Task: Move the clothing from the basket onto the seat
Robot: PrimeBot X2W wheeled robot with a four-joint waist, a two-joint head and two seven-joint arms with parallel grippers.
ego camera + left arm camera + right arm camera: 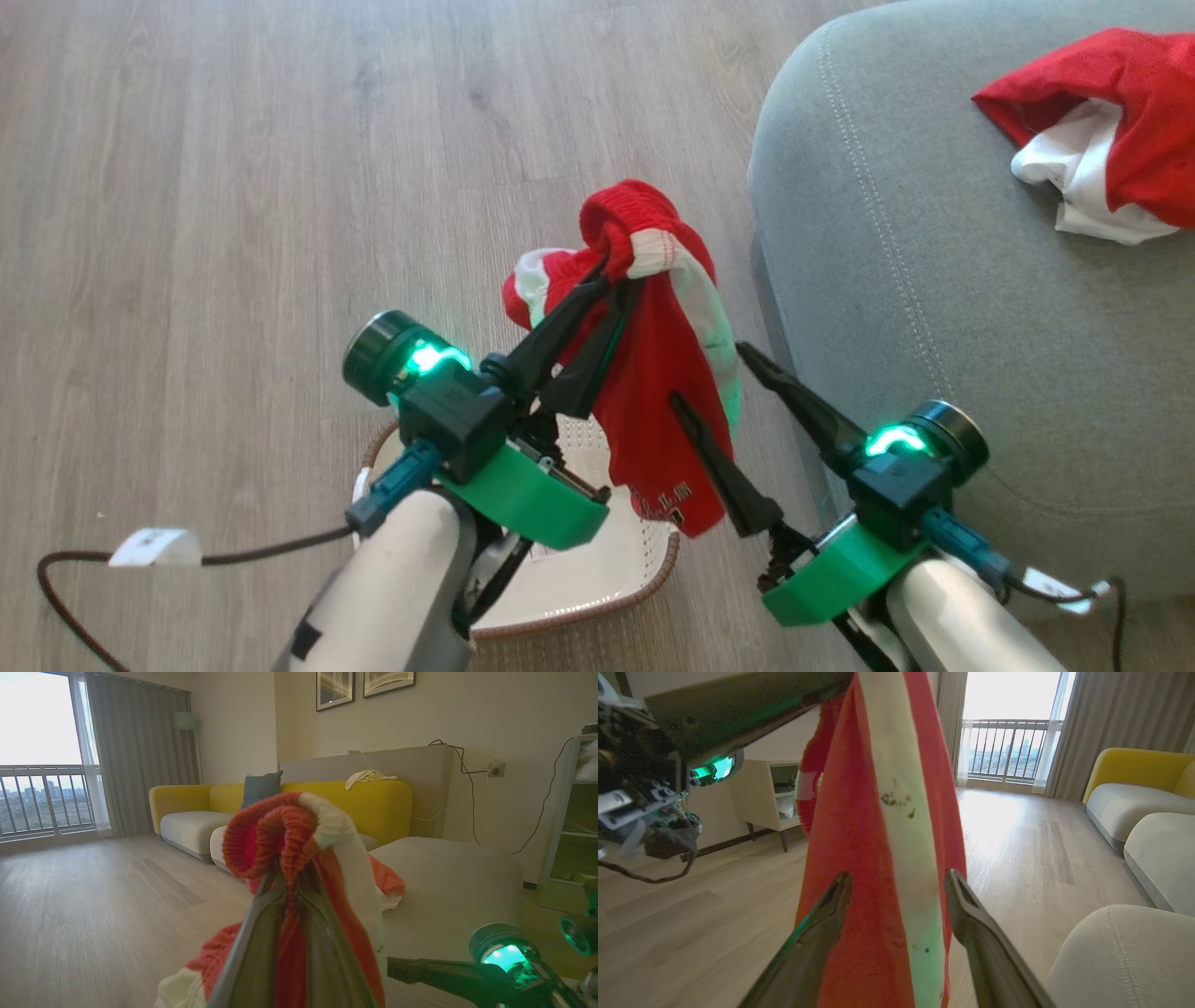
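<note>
Pinching red shorts (665,411) at waistband with left tool (618,280) over basket (583,621); holding right tool (708,375) spread. Could slip from small bite before reaching seat (887,280).

Left end effector (618,278) pinches red garment (653,383) above basket (653,558) (right end effector (708,371) agape).

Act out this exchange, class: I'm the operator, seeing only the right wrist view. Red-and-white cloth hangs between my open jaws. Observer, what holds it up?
Observer: The left gripper, its jaws shut on the ribbed red waistband of the garment.
Operator: Where is the basket?
Observer: The basket sits on the floor below the hanging garment, beside the seat.
Operator: Anything on the seat already?
Observer: Yes, a second red-and-white garment lies crumpled on it.
</note>
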